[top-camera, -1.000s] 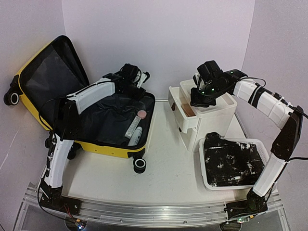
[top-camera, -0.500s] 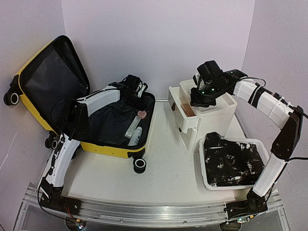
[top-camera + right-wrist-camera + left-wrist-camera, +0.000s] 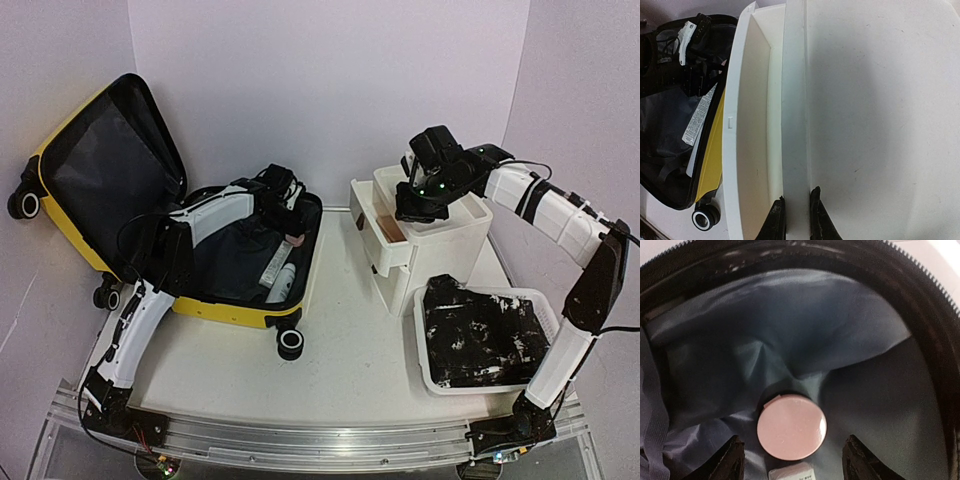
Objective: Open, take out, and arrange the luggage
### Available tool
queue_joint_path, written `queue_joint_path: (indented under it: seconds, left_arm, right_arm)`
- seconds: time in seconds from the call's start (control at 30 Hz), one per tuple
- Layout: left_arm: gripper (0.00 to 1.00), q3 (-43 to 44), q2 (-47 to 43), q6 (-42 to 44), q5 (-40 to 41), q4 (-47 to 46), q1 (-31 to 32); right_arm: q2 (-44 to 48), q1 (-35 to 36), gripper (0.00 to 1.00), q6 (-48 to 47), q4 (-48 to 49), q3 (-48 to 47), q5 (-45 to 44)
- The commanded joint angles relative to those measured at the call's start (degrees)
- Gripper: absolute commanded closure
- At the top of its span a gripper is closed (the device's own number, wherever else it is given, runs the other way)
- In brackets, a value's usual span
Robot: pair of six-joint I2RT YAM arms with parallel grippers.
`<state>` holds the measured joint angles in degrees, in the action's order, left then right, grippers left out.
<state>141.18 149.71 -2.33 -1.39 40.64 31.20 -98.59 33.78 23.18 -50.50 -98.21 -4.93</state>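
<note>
White table point(image 3: 345, 330), and the yellow luggage point(image 3: 225, 308) lies wide open at its left, lid propped back, dark lining showing. At the right stands the white cabinet point(image 3: 440, 245), top drawer pulled out, with the basket point(image 3: 548, 310) in front of it, black cloth point(image 3: 485, 335) piled inside. The left gripper point(image 3: 792, 467) is down in the luggage, fingers spread wide, poised over a round pink cap point(image 3: 791, 426). The right gripper point(image 3: 796, 220) is pinched on the cabinet's top front edge. A white tube point(image 3: 272, 268) lies near the cap.
</note>
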Motion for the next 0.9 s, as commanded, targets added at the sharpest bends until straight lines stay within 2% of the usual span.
queue_joint_path:
  seconds: [0.0, 0.4, 0.6, 0.87]
  left_arm:
    - [0.32, 3.7, 1.0, -1.4, 0.7, -0.3, 0.0]
    - [0.3, 5.6, 4.8, -0.5, 0.8, -1.7, 0.1]
    - [0.35, 5.4, 5.6, 0.2, 0.8, -3.5, 0.2]
    - [0.32, 6.0, 6.0, 1.2, 2.3, -4.0, 0.2]
  right_arm:
    - [-0.6, 0.3, 1.0, 0.9, 1.2, -2.4, 3.2]
    - [-1.0, 0.3, 1.0, 1.1, 1.2, -2.4, 3.4]
    - [-1.0, 0.3, 1.0, 1.0, 1.2, -2.4, 3.2]
    - [-1.4, 0.3, 1.0, 1.1, 1.2, -3.0, 3.6]
